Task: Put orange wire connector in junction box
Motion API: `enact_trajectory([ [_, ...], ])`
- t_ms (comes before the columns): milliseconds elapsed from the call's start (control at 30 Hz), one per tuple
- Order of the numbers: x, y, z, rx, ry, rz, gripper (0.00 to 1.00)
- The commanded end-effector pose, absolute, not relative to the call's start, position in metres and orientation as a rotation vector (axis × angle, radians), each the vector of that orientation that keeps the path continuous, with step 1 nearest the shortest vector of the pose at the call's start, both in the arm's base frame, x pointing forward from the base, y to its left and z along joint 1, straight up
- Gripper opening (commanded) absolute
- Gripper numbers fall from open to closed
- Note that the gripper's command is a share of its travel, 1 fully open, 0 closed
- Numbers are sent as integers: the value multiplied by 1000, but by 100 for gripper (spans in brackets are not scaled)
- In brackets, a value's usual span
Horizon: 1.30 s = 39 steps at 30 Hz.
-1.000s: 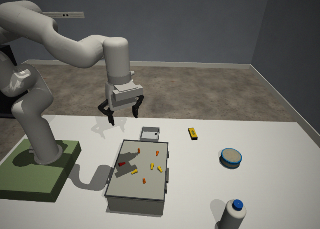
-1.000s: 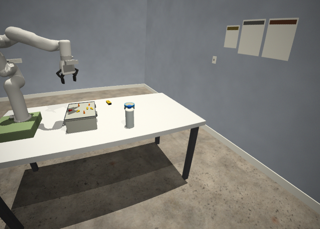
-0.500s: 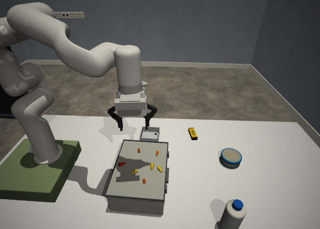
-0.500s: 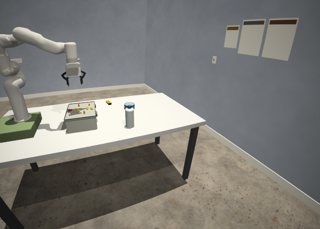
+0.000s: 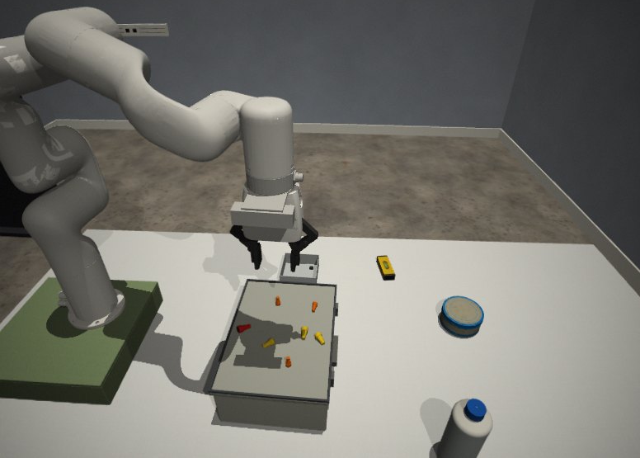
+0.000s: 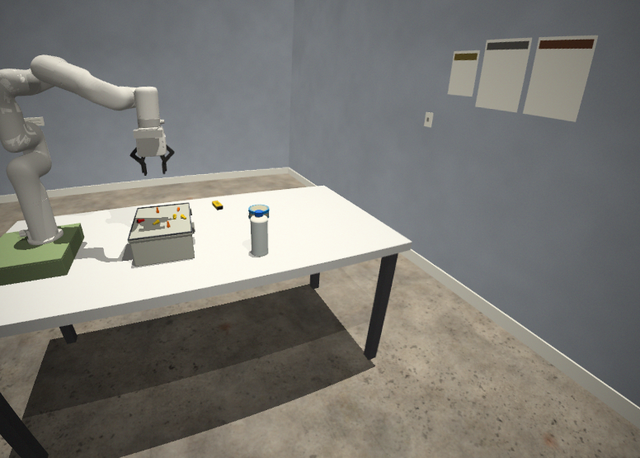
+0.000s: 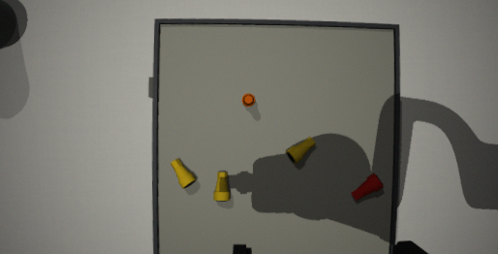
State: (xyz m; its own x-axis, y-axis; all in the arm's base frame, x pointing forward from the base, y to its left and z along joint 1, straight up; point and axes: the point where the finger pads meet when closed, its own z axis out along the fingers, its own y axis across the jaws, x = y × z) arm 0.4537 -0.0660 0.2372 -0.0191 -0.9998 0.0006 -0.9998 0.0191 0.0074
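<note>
Yellow level [image 5: 385,266] upper mid-right of top view, on white table [image 5: 516,365]. Blue-rimmed round tin [image 5: 462,315] right of centre. Grey bottle w/ blue cap [image 5: 468,426] lower right, upright. Three posters [image 6: 522,76] upper right, exterior view.
</note>
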Motion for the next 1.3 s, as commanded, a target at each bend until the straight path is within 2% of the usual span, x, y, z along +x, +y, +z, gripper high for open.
enact_trajectory([
  [0,455,-66,239,2196,-2242,-2,0],
  [933,455,-66,239,2196,-2242,-2,0],
  [967,455,-66,239,2195,-2242,-2,27],
  [1267,455,-61,230,2079,-2350,-2,27],
])
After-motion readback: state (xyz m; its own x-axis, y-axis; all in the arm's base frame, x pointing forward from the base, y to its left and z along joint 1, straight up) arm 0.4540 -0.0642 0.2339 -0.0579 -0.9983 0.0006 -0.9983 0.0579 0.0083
